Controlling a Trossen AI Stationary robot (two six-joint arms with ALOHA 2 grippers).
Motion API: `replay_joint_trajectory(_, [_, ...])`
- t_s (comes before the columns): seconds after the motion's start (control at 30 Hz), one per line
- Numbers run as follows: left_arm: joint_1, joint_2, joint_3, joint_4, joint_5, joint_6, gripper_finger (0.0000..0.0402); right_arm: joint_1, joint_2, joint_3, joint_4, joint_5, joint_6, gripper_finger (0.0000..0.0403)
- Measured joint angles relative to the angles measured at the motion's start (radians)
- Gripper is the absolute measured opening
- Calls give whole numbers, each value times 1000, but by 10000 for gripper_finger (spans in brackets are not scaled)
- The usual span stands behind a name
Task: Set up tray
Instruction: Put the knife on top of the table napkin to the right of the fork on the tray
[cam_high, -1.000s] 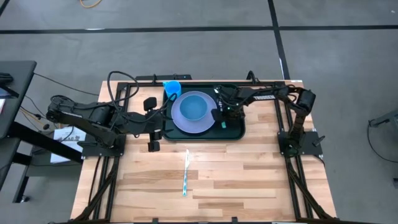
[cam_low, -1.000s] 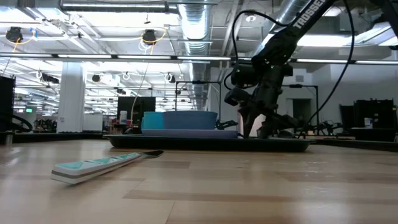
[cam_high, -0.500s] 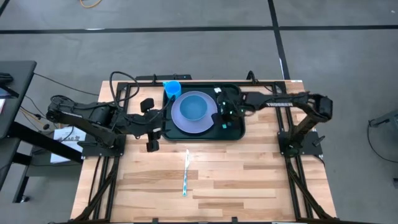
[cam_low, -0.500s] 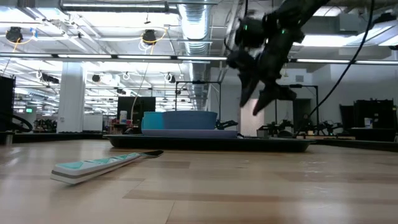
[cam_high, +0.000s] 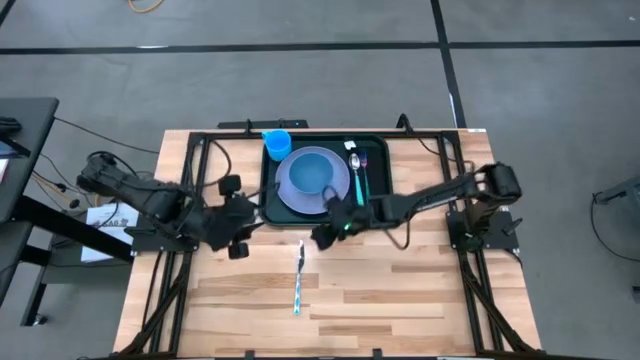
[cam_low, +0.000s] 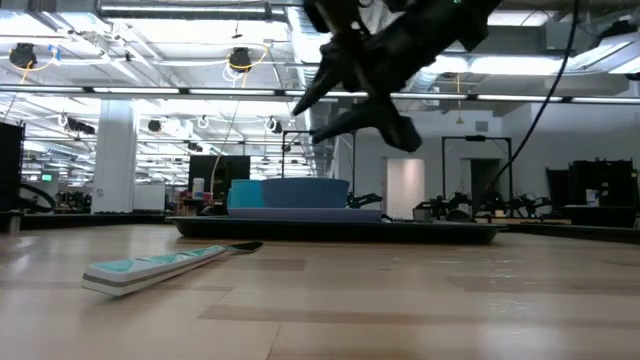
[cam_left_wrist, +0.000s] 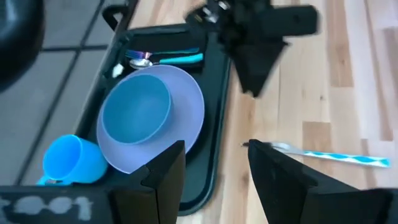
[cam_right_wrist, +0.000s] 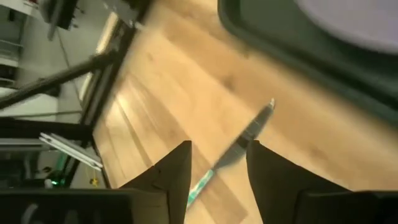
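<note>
Tray (cam_high: 372, 208) sat at desk's (cam_high: 400, 290) far side holding plate, bowl, cup, spoon. Knife (cam_high: 298, 278) remained on desk. Right claw (cam_high: 322, 238), jaws apart and empty, hovered above it; left claw (cam_high: 238, 243) waited apart.

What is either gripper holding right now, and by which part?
Nothing. The right gripper hangs open above the table near the knife; the left gripper waits open and empty left of the tray.

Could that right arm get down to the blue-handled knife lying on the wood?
Probably yes. The right gripper hangs open just above the knife, which lies alone on bare table, clear of the tray.
</note>
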Motion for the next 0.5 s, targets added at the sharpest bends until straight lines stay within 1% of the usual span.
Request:
replay_joint_trajectory(0.13, [-107,-19,-32,-2,-128,-13,167,72,105,92,-4,59,48,124])
replay_joint_trajectory(0.23, [-201,-62,-49,1,-190,-41,167,114,199,187,-8,73,83,109])
replay_joint_trajectory(0.37, [-333,-134,-50,5,-192,-65,167,158,310,334,-5,67,93,103])
replay_joint_trajectory(0.5, [-444,-220,-50,33,-139,-55,167,179,382,458,-6,51,102,104])
